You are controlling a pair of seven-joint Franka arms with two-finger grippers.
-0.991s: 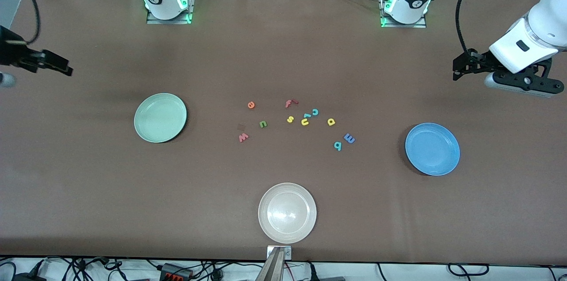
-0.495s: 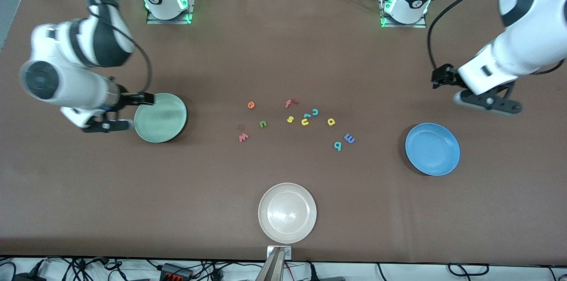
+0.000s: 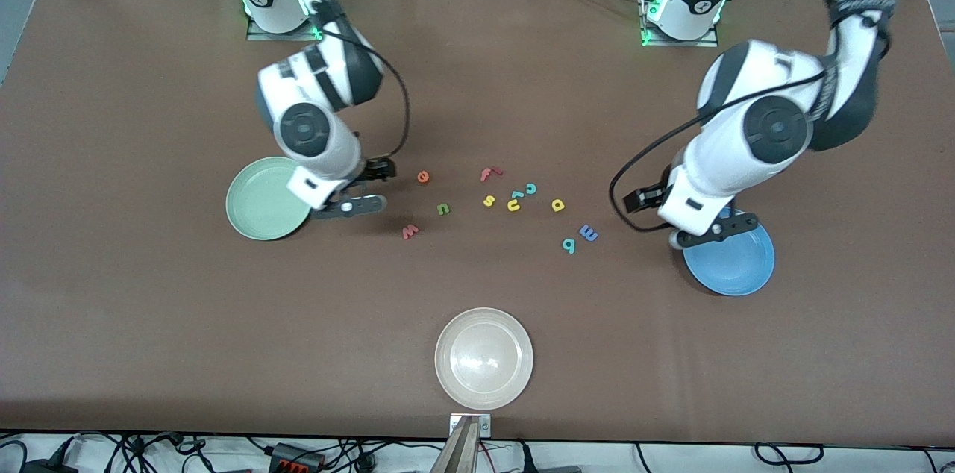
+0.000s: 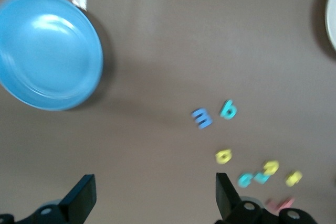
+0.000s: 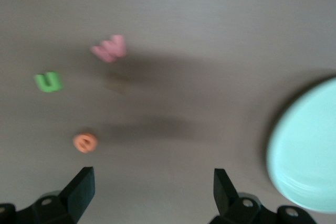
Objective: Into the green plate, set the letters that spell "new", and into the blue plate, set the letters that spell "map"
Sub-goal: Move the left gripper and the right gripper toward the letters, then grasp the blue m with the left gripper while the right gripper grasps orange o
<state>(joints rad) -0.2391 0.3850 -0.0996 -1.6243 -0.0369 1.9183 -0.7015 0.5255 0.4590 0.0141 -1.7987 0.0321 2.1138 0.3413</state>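
Observation:
The letters lie loose mid-table: orange "e" (image 3: 423, 176), green "n" (image 3: 443, 209), red "w" (image 3: 409, 232), yellow "a" (image 3: 558, 205), blue "m" (image 3: 588, 233), teal "b" (image 3: 568, 245). The green plate (image 3: 261, 208) is toward the right arm's end, the blue plate (image 3: 739, 264) toward the left arm's end. My right gripper (image 3: 382, 169) hangs open over bare table between the green plate (image 5: 310, 150) and "e" (image 5: 84, 142), holding nothing (image 5: 152, 187). My left gripper (image 3: 636, 199) is open and empty (image 4: 155, 198), over the table between "m" (image 4: 202, 118) and the blue plate (image 4: 47, 51).
Other letters lie among them: red "f" (image 3: 489, 174), teal "c" (image 3: 530, 189), yellow "s" (image 3: 489, 200), yellow "u" (image 3: 514, 204). A cream-white plate (image 3: 483, 358) sits nearest the front camera. The left arm's wrist overhangs the blue plate's rim.
Both arms have swung in from the table's ends toward the middle, each now past its plate and close to the letters. The letters and plates have not moved.

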